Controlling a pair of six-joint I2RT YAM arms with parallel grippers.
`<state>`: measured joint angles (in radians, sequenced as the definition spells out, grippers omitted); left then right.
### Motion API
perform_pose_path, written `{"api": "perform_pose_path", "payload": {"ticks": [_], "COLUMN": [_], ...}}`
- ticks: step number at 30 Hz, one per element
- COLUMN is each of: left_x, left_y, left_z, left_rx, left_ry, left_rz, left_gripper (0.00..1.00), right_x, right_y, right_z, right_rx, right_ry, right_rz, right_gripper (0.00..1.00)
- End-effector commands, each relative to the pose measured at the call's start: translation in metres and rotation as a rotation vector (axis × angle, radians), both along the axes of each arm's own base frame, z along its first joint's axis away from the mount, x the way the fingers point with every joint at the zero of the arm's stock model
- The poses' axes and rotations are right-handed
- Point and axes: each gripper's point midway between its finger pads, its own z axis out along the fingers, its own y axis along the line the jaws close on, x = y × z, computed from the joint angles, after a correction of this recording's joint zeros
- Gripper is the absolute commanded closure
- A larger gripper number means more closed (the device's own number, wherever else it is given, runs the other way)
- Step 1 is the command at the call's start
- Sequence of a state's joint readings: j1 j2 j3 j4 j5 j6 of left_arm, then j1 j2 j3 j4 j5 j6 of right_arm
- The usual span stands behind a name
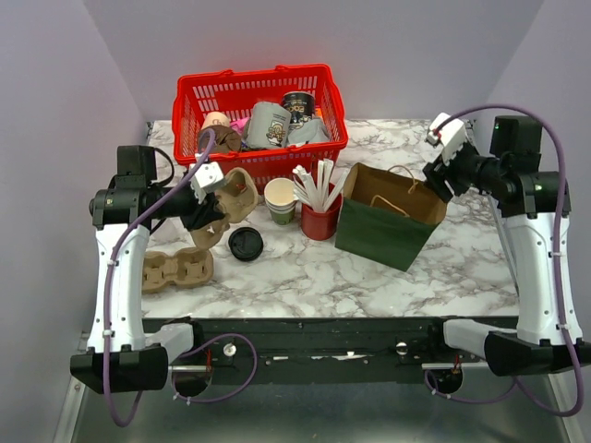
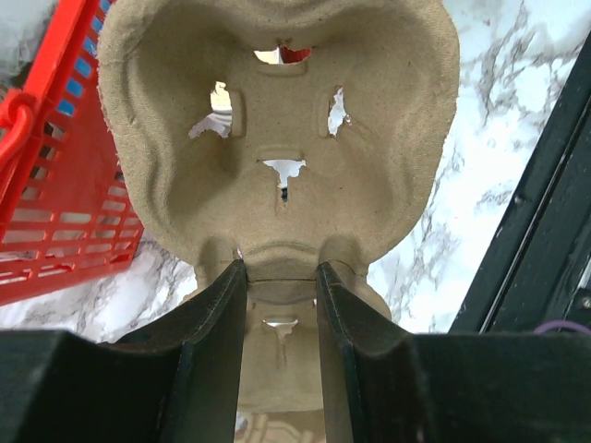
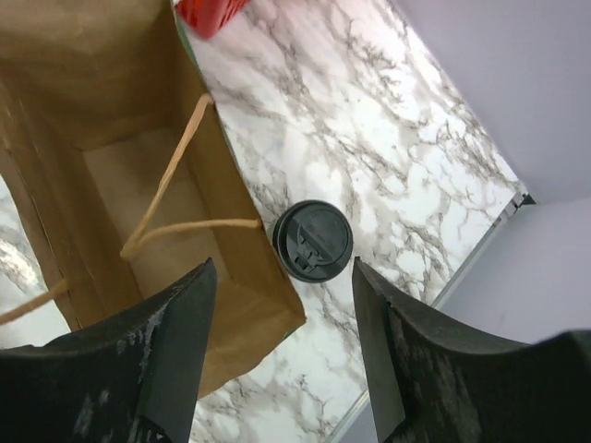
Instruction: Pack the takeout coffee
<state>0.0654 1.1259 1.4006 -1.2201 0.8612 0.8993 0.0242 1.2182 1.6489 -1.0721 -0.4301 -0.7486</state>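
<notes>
The takeout coffee (image 3: 313, 240) stands on the marble right beside the open green paper bag (image 3: 111, 175). I see it from above, so mostly its black lid shows. In the top view it is hidden behind the bag (image 1: 383, 231) and my right arm. My right gripper (image 3: 282, 268) hangs open above it, the lid showing between the fingers with nothing held. It is at the bag's right rim in the top view (image 1: 432, 180). My left gripper (image 2: 282, 269) is shut on the narrow middle of a brown pulp cup carrier (image 2: 277, 129), held tilted above the table (image 1: 238, 192).
A stack of lidless paper cups (image 1: 280, 200), a loose black lid (image 1: 246, 244) and a red cup of white sticks (image 1: 319, 221) sit mid-table. A second pulp carrier (image 1: 178, 269) lies front left. A red basket (image 1: 189, 92) of cups stands at the back.
</notes>
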Motion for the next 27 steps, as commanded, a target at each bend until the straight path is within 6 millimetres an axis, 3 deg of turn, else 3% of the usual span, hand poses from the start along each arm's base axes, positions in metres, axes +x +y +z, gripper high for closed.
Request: {"api": "perform_pose_path", "payload": {"ticks": [1,3,14,18,27], "left_x": [0.008,0.009,0.017,0.013,0.010], "left_y": [-0.018,-0.023,-0.027,-0.037,-0.050], "left_z": [0.028,0.032,0.044,0.046,0.053], "left_rx": [-0.098,-0.121,-0.145,-0.146,-0.151], "left_ry": [-0.059,-0.052,-0.073,-0.073,-0.086], "left_rz": [-0.020,-0.015,0.007,-0.018,-0.054], "left_gripper": [1.00,1.00,1.00,1.00,1.00], "right_x": [-0.018,-0.018,0.017,0.028,0.044], "right_y": [-0.012,-0.009,0.012,0.021,0.024], "right_z": [-0.057,-0.067,-0.065,-0.067,-0.065], "right_rx": [-0.129,-0.120,-0.031,0.015,0.059], "right_ry": [0.156,0.154,0.138,0.157,0.191], "right_rz": [0.059,0.076,0.154,0.183,0.152], "right_gripper": [0.29,0.27,0.25,0.30,0.57]}}
